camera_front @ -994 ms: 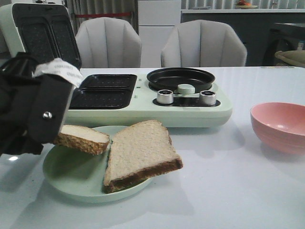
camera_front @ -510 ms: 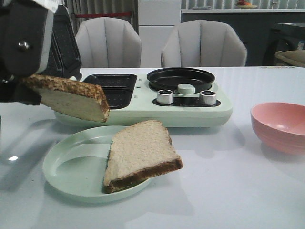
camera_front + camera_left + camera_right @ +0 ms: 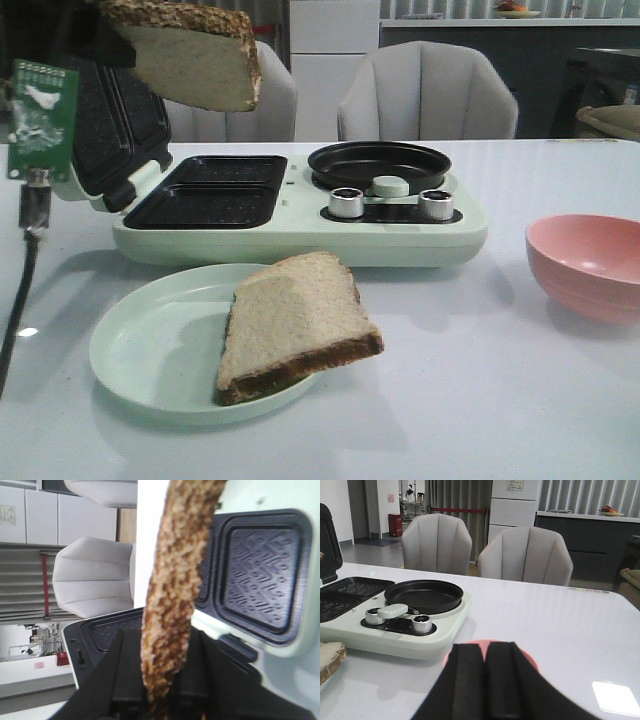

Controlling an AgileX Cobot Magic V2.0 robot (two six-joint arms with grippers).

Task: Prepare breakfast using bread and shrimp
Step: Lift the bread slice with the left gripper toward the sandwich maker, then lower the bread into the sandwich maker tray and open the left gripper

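My left gripper is shut on one bread slice and holds it high, above the left end of the open sandwich maker. In the left wrist view the slice's brown crust stands edge-on between the gripper fingers. The second bread slice lies on the pale green plate, overhanging its right rim. My right gripper is shut and empty, on the near side of the pink bowl; it is out of the front view. No shrimp shows in any view.
The sandwich maker's lid stands open over two dark grill plates. A black round pan and two knobs sit on its right half. The pink bowl is at the right. Two grey chairs stand behind the table.
My left gripper has lifted the bread slice off the plate and carried it up and slightly right, to above the sandwich maker's left end. The second slice has not moved.
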